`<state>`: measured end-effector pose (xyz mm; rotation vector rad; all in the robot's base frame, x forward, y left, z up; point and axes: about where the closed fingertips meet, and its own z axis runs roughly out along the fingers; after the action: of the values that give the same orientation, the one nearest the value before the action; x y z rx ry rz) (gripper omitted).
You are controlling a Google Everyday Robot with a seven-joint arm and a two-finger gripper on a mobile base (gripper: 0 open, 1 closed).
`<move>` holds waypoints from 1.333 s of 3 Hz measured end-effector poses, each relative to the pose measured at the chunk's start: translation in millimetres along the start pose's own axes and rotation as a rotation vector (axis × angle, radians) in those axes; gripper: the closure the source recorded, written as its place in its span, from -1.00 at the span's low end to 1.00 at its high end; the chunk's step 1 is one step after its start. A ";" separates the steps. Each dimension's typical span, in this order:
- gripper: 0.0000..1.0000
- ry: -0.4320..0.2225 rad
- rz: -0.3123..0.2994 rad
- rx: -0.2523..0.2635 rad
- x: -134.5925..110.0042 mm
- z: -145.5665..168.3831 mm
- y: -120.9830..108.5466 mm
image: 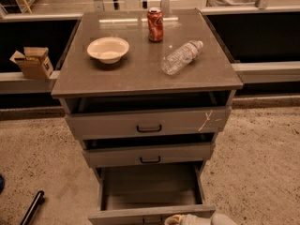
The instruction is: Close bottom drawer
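Observation:
The bottom drawer point(123, 215) is the narrowest of three grey drawers and stands pulled far out, its empty inside point(150, 186) open to view. Its front lies at the bottom edge of the camera view and its handle is mostly hidden. My gripper point(182, 220), cream-white, sits at the bottom edge right against the top of that drawer front, a little right of its middle. Most of the gripper is cut off by the frame.
The mid-width drawer point(150, 154) and the widest drawer point(150, 123) with a white scratch are slightly ajar. On the cabinet top point(140, 76) are a bowl point(108, 48), a red can point(155, 24) and a lying plastic bottle point(182, 57). A cardboard box point(33, 62) sits left; a black object point(32, 206) lies on the floor.

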<state>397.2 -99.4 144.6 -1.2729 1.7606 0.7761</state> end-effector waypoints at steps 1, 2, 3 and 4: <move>1.00 -0.029 0.010 0.092 -7.1 12.7 -20.6; 1.00 -0.053 -0.027 0.188 -24.0 22.8 -44.6; 1.00 -0.053 -0.027 0.188 -24.0 22.8 -44.6; 1.00 -0.051 -0.046 0.248 -19.1 23.5 -54.5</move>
<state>458.3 -87.4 148.9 -1.1136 1.7203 0.5395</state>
